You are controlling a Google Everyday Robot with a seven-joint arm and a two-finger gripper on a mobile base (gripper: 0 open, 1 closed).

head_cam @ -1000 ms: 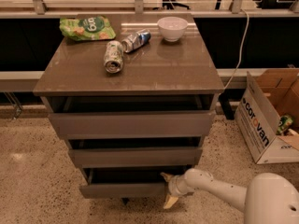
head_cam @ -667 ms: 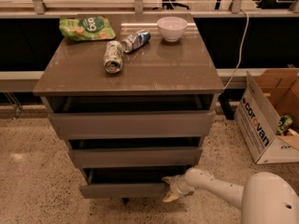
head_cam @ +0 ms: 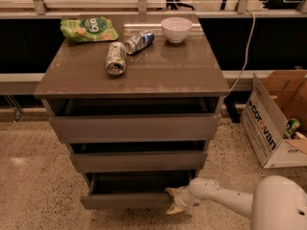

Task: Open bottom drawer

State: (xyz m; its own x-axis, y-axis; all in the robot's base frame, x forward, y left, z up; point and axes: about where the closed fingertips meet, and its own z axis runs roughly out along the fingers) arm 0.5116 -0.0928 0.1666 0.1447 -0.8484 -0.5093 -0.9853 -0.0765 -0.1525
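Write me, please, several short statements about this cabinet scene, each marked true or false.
1. The white round ceramic bowl stands on the glossy brown cabinet top. True.
2. The green crinkled snack bag lies inside that bowl. False: it lies on the top's rear left corner.
3. The end effector is at the right end of the grey-brown flat-fronted bottom drawer. True.
4. The bottom drawer is fully shut. False: it is pulled partly out, its interior showing.
5. Both metal drink cans stand upright. False: they lie on their sides.
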